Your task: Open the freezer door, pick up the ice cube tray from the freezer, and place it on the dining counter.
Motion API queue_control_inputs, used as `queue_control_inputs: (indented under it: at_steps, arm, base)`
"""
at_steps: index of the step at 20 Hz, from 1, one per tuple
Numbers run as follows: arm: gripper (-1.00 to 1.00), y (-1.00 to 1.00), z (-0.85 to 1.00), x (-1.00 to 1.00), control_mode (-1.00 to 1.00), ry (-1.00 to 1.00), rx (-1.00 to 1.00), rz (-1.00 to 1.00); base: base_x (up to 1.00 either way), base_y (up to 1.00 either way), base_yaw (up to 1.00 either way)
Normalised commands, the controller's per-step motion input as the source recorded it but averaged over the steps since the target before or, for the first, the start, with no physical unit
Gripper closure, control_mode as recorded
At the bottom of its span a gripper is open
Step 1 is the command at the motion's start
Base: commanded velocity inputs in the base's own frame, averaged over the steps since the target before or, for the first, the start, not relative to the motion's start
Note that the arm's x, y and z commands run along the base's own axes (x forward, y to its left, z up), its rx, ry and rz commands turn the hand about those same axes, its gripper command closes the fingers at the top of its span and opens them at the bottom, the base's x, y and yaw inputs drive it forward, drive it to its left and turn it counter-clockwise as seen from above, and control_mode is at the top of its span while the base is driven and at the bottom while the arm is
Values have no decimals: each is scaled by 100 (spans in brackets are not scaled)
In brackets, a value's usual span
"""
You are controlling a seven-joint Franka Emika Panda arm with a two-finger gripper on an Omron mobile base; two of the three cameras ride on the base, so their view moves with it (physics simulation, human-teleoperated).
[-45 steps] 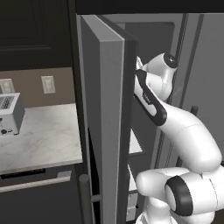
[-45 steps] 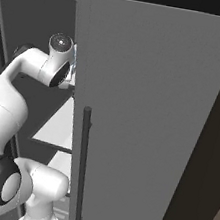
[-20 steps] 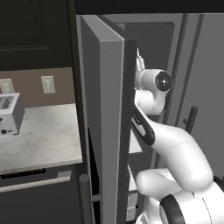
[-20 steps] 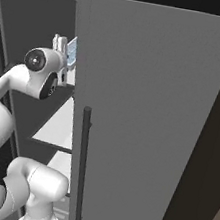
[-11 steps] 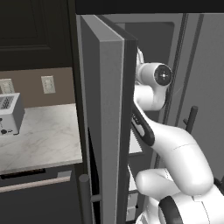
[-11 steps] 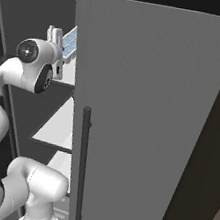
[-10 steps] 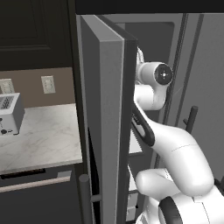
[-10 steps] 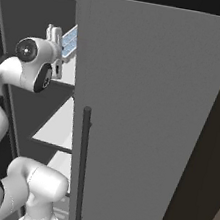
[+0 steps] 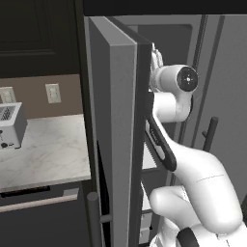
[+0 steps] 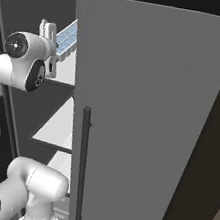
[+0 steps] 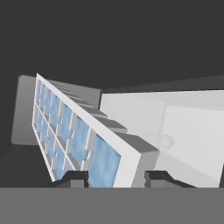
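Observation:
The freezer door stands swung open to the left, edge-on in the left base view. My arm reaches into the freezer, above its white shelves. My gripper is shut on one short end of the ice cube tray, a white tray with pale blue cells. The tray hangs tilted in the air, clear of the shelves. In the hand view the ice cube tray runs away up-left from between my gripper fingertips. The dining counter is out of view.
The plain grey fridge door with its dark bar handle stands close on the right of the opening. Left of the open door lies a marble worktop with a toaster. Dark cabinets hang above it.
The hand has risen inside the freezer and drawn back toward the opening, carrying the tray with it. The tray now tilts up, higher than a second ago.

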Motion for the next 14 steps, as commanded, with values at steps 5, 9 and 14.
queue_control_inputs:
  at_steps: [5, 9, 14]
  arm:
    - [100, 0, 3, -55, -100, 2, 0, 0]
    - [100, 0, 1, -62, -100, 2, 0, 0]
    - [100, 0, 12, -63, -100, 8, 0, 2]
  base:
    - [0, 0, 0]
    - [0, 0, 0]
    - [0, 0, 0]
